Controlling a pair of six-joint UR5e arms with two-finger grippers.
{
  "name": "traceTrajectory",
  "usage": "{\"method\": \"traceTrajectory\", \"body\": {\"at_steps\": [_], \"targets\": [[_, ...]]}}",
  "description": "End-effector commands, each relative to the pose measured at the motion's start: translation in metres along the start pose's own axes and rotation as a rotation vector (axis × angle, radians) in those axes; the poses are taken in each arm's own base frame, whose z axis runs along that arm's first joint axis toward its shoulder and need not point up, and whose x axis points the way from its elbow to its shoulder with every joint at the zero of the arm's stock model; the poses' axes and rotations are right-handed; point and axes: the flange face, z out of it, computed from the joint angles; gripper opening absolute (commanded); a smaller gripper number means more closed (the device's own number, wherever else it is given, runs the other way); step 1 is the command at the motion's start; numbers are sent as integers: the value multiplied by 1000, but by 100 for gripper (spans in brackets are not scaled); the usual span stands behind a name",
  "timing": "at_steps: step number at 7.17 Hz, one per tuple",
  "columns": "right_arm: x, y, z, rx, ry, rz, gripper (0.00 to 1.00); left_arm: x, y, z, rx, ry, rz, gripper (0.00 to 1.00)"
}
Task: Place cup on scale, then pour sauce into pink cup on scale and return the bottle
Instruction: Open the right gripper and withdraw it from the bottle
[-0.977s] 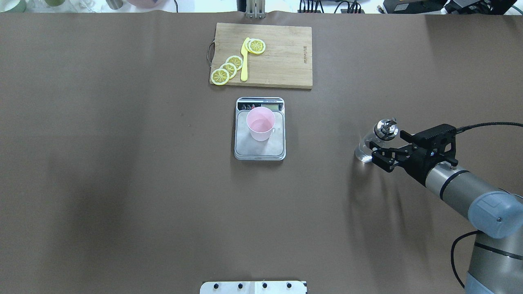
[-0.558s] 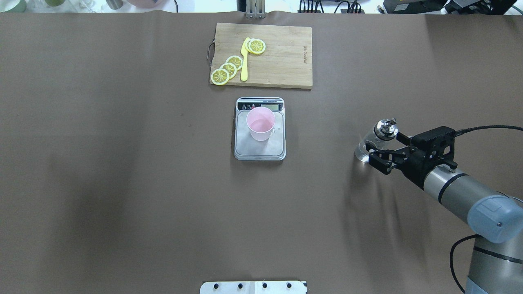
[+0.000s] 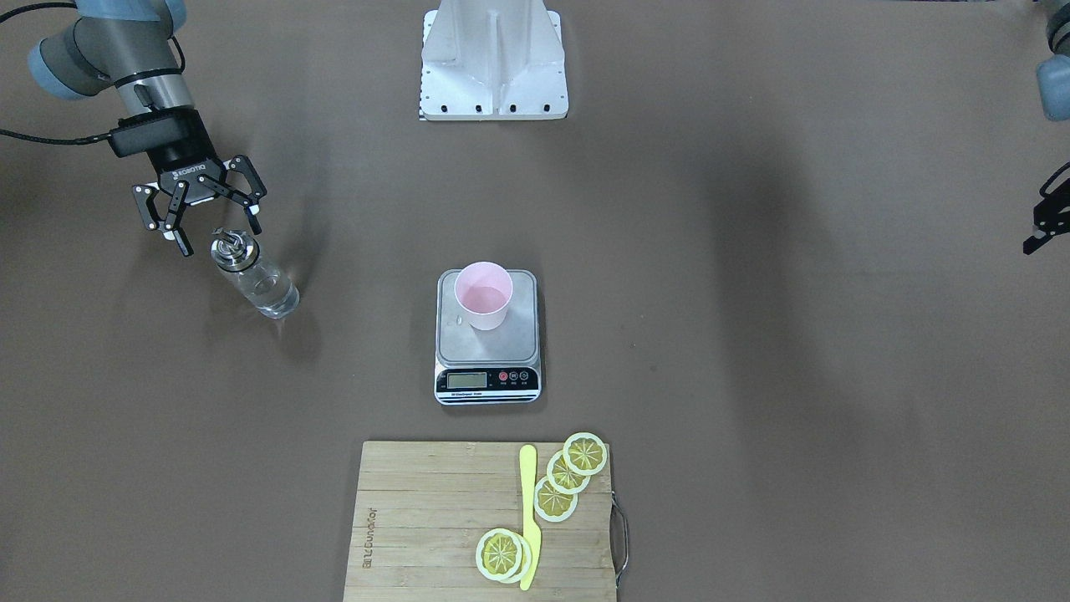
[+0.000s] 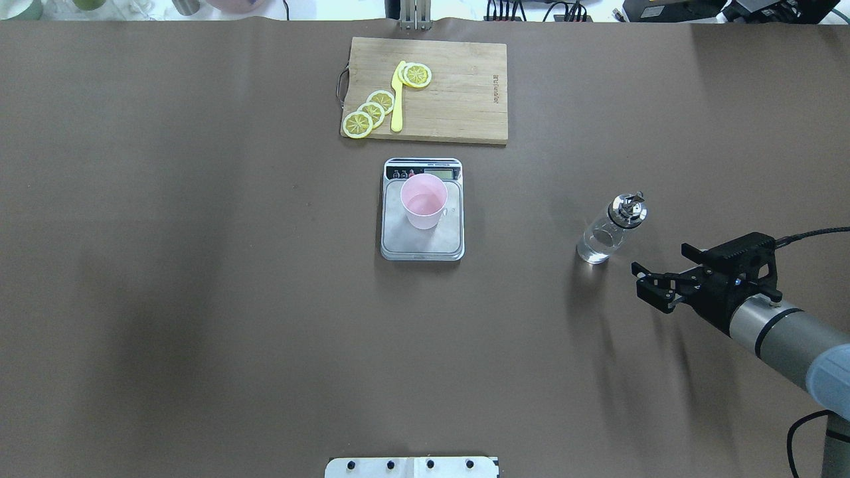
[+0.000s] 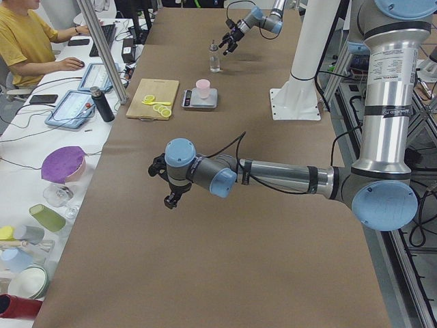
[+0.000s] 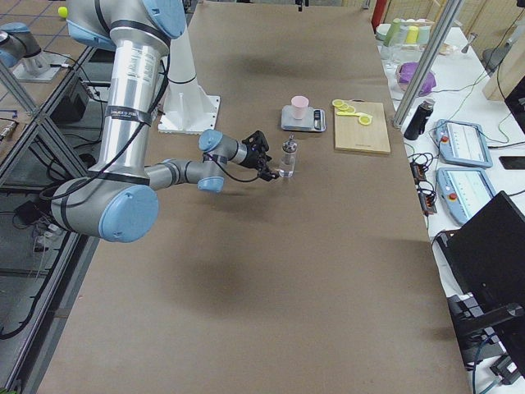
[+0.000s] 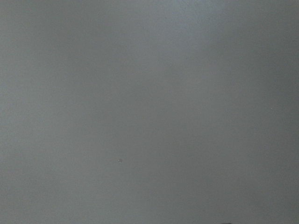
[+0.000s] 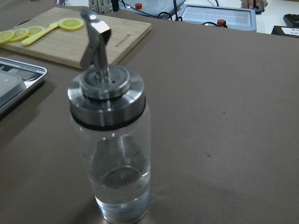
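Observation:
The pale pink cup (image 4: pixel 424 202) stands upright on the steel platform of the scale (image 4: pixel 398 234), which shows in the front view (image 3: pixel 522 334) too. The clear glass bottle (image 4: pixel 607 229) with a metal spout stands upright on the table to the right of the scale. Clear sauce (image 8: pixel 121 191) fills its lower part. My right gripper (image 4: pixel 647 284) is open and empty, a short way from the bottle on the robot's side; it also shows in the front view (image 3: pixel 216 234). My left gripper (image 5: pixel 167 186) hangs over bare table far from the scale. It is open.
A bamboo cutting board (image 4: pixel 458 99) with lemon slices (image 4: pixel 372 109) and a yellow knife (image 4: pixel 397 96) lies beyond the scale. The robot's white base plate (image 3: pixel 493 67) is at the near table edge. An operator and assorted items sit along a side table (image 5: pixel 41 164).
My right gripper stood around the bottle earlier. It has drawn back from the bottle toward the robot and now stands apart from it. The bottle and cup have not moved.

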Motion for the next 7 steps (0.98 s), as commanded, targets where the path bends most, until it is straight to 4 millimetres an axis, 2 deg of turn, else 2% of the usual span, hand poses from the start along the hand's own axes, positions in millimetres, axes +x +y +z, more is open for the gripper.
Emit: {"method": "traceTrajectory", "body": {"at_steps": [1,2,3,4,5,6,7], "targets": [[19,-13,-25,-16,4,2,100,0,0,0,-1,0,-1,83],[59,-36,-25,-63,8,40,100,0,0,0,-1,0,-1,83],[117,-72,-33,-133,-12,40,100,0,-1,1,-2,1,2,83],[176,-96,-30,-177,-5,5,100,-2,0,2,-5,4,-2,83],[225,-108,-32,-227,20,63,100,-5,12,6,-18,12,-19,86],[261,-135,-41,-317,35,193,100,-11,30,8,-32,11,-45,99],[286,-163,-39,-439,88,337,100,-24,46,-2,-27,-2,-88,99]]}}
